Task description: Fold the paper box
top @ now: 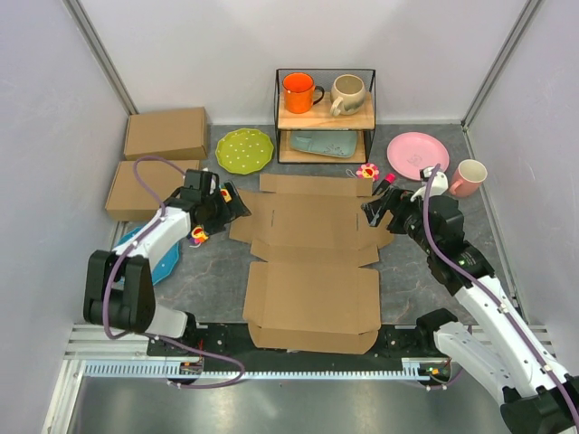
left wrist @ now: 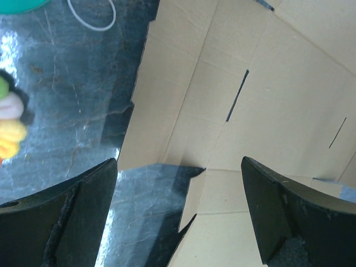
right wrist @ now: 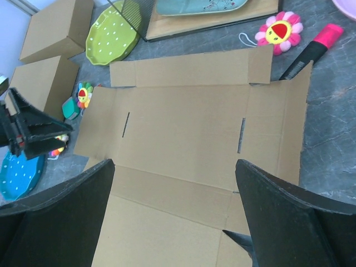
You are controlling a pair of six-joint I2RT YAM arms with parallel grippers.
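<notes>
The paper box (top: pixel 312 262) is a flat brown die-cut cardboard sheet with flaps and slits, lying unfolded in the middle of the table. My left gripper (top: pixel 233 208) is open and empty at the sheet's left edge. In the left wrist view (left wrist: pixel 178 214) its fingers straddle the edge of a left side flap (left wrist: pixel 261 111), just above it. My right gripper (top: pixel 374 214) is open and empty over the sheet's right side. In the right wrist view (right wrist: pixel 175 217) the sheet (right wrist: pixel 183 128) lies spread out below it.
Two ready-made brown boxes (top: pixel 166 133) (top: pixel 145 188) sit at the back left. A green plate (top: pixel 244 149), a wire shelf (top: pixel 326 117) with mugs, a pink plate (top: pixel 417 155) and a pink mug (top: pixel 469 177) line the back. A blue plate (top: pixel 158 258) lies under the left arm. A flower toy (top: pixel 366 171) and a pink marker (right wrist: pixel 311 52) lie by the sheet's far right corner.
</notes>
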